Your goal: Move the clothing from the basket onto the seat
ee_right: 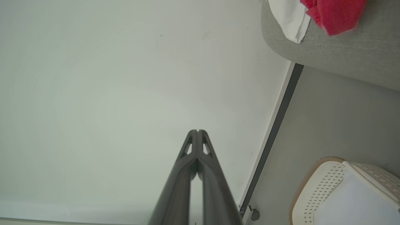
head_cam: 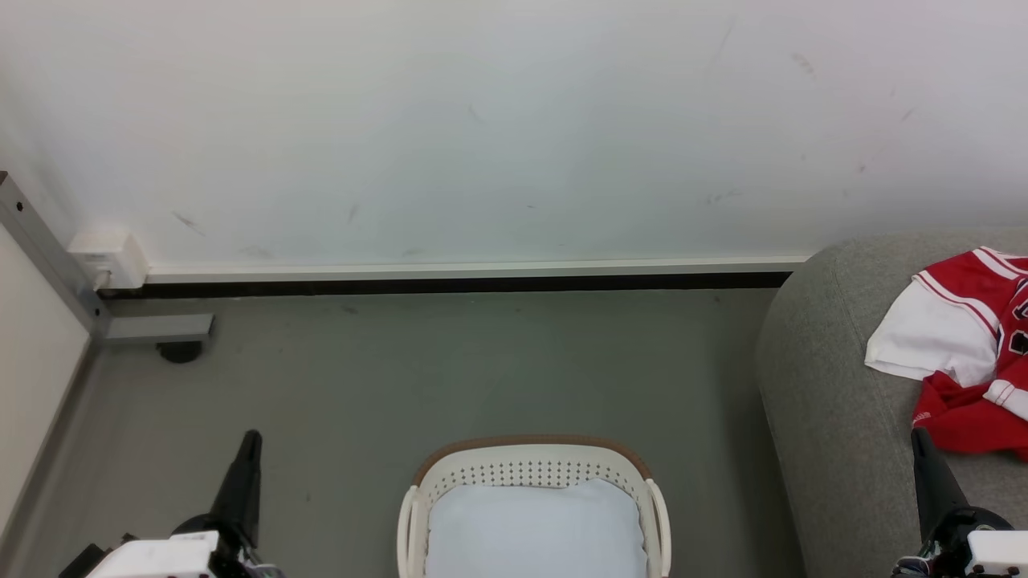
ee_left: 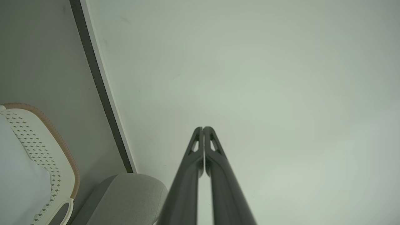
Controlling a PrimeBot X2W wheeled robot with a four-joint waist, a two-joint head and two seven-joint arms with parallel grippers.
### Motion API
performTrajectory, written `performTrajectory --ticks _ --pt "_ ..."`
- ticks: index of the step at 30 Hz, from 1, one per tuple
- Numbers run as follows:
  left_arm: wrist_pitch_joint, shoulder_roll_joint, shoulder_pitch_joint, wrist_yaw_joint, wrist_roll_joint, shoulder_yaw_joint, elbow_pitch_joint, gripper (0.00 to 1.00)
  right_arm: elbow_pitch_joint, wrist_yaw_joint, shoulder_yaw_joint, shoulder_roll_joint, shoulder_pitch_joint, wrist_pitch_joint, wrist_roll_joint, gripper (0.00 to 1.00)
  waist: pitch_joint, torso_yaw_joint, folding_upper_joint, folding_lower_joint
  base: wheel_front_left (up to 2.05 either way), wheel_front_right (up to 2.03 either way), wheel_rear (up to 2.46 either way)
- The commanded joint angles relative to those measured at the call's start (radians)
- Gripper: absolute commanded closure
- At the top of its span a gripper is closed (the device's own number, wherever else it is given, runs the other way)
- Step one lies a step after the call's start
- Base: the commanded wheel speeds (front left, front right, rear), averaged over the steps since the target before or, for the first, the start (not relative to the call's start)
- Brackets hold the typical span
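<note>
I see the clothing (head_cam: pixel 976 353) on the seat (head_cam: pixel 827 401), the basket (head_cam: pixel 530 461) holding a cushion (head_cam: pixel 534 530), my left claw (ee_left: pixel 203 128) and right claw (ee_right: pixel 197 131) pinched together empty, so I'd judge the next move is just parking.

No text can be read. The red and white clothing (head_cam: pixel 976 353) on the grey seat (head_cam: pixel 827 385), at the right edge of the frame, bears dark white-edged marks cut off by the border; letters or numerals, I cannot tell.
</note>
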Motion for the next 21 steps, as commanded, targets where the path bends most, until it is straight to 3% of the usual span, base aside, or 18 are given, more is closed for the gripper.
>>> performTrajectory --ticks 1,21 --pt "0.004 0.002 -0.009 -0.005 -0.013 0.003 -0.002 1.0 -0.003 -0.002 -0.003 -0.006 -0.012 0.003 0.002 1.0 0.0 0.0 0.0 0.0 0.0 0.0 0.0" --pt "0.004 0.002 -0.009 -0.005 -0.013 0.003 -0.002 1.0 -0.003 -0.002 -0.003 -0.006 -0.012 0.003 0.002 1.0 0.0 0.0 0.0 0.0 0.0 0.0 0.0"
